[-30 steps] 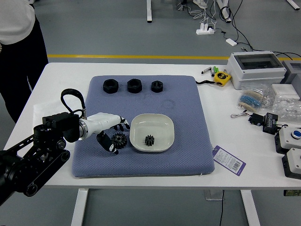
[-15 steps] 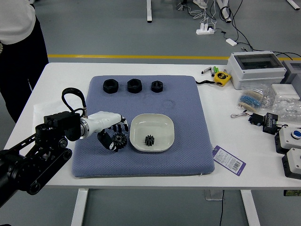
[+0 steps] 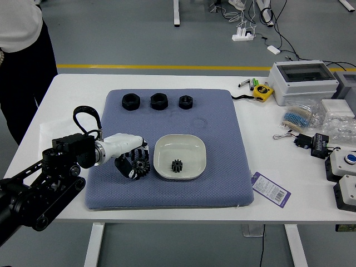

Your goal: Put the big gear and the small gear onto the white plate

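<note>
I have the small gear [image 3: 177, 166] on the plate [image 3: 193, 172], so the step in hand is picking up the big gear [image 3: 141, 166], on the mat [image 3: 183, 193] just left of the plate. My left hand [image 3: 131, 161] has its thumb and fingers curled in around it, pinching it as far as I can tell. Next calls for a firm grip, a lift over the rim and a release beside the small one. The big gear's flat face is tilted toward my head camera; being round, it shows no long axis.

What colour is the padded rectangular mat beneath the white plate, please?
The padded rectangular mat is muted blue, best seen in the head view.
</note>
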